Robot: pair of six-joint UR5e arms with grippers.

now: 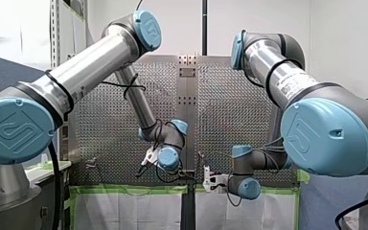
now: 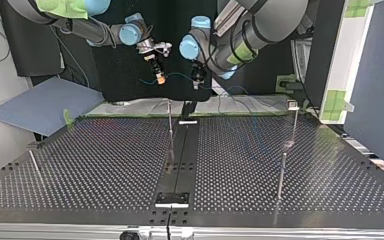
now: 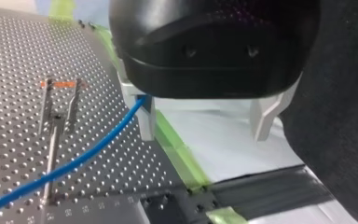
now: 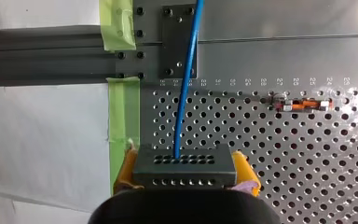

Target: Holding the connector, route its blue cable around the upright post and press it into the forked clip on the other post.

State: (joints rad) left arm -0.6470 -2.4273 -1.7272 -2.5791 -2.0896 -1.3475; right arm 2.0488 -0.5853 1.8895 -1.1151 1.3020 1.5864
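Pads (image 4: 244, 170) of my right gripper (image 4: 185, 161), yellow, clamp the dark connector (image 4: 185, 169) from both sides. The blue cable (image 4: 184, 102) leaves the connector's face and runs straight ahead over the perforated table (image 4: 307, 154). My left gripper (image 3: 205, 119) stands wide, its fingers (image 3: 147, 116) well apart. The cable meets one finger's outer side, then trails across the post (image 3: 53, 144) below the forked clip (image 3: 60, 105). Whether it touches the post cannot be told.
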